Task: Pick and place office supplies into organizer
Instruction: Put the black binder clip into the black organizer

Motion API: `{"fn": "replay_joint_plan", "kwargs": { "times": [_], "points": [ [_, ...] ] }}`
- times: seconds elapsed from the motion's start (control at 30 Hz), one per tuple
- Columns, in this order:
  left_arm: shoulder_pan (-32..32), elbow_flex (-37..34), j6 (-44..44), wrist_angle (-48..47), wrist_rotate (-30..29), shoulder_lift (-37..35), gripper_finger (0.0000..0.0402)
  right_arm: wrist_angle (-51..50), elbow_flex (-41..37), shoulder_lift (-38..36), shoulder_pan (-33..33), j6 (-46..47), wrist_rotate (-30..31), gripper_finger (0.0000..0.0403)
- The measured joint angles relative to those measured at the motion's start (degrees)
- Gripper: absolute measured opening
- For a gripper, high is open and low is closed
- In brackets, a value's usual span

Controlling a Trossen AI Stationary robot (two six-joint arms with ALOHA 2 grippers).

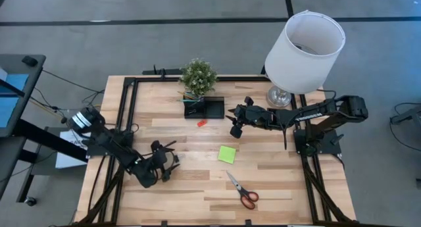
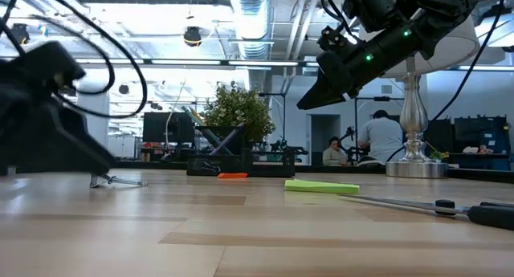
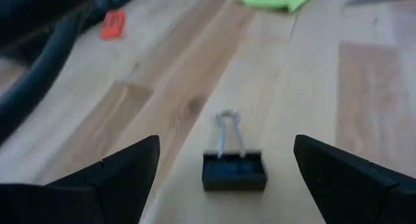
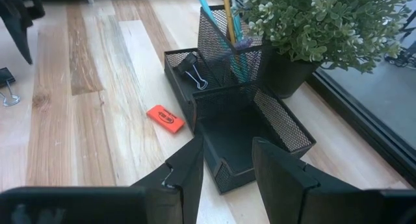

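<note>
Left tool [image 1: 166, 166]: low over the counter [image 1: 276, 181] near the front left, fingers [image 3: 123, 175] spread wide, holding nothing. A black binder clip [image 3: 234, 169] lies flat between the fingers, untouched, wire handles pointing away from the tool; bare wood on both sides of it.

Right tool [image 4: 224, 162]: raised above the counter just beside the organizer [image 4: 260, 130], fingers parted narrowly, nothing between them. It hangs just to the right of the low, open compartment.

Organizer: black mesh, at the counter's rear edge, touching or just beside the potted plant [image 1: 198, 75]. Tall cup holds a teal pen [image 4: 203, 3] and a yellow pencil [image 4: 226, 10]; a side compartment holds a second binder clip [image 4: 190, 65].

Loose items: red eraser [image 4: 165, 118] just beside the organizer's front wall; lime-green sticky notes [image 1: 227, 154] at mid-counter; red-handled scissors [image 1: 242, 191] near the front edge, their tip close to the sticky notes.

Lamp [image 1: 304, 50]: at the rear right corner.

Open wood between sticky notes, scissors and left tool.
</note>
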Motion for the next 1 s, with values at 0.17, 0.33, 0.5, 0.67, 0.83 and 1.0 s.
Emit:
{"fn": "replay_joint_plan", "kwargs": {
  "times": [0.17, 0.33, 0.5, 0.67, 0.83, 1.0],
  "points": [
    [-0.1, 1.0, -2.4, 4.0, -2.3, 7.2, 0.0350, 0.0, 0.0, 0.0, 0.0, 0.0, 0.0, 0.0127],
    [-0.4, 1.0, -3.2, 11.2, -5.5, 12.9, 0.0350, 0.0, 0.0, 0.0, 0.0, 0.0, 0.0, 0.0127],
    [-1.8, 1.2, -9.4, 12.0, -8.3, 17.8, 0.0350, 0.0, 0.0, 0.0, 0.0, 0.0, 0.0, 0.0127],
    [-3.8, 2.8, -10.4, 11.5, -10.5, 19.6, 0.0338, 0.0, 0.0, 0.0, 0.0, 0.0, 0.0, 0.0127],
    [-3.5, 3.2, -10.9, 10.9, -10.6, 19.7, 0.0279, 0.0, 0.0, 0.0, 0.0, 0.0, 0.0, 0.0127],
    [-2.9, 3.2, -11.7, 10.9, -10.9, 19.7, 0.0194, 0.0, 0.0, 0.0, 0.0, 0.0, 0.0, 0.0127]
  ]
}}
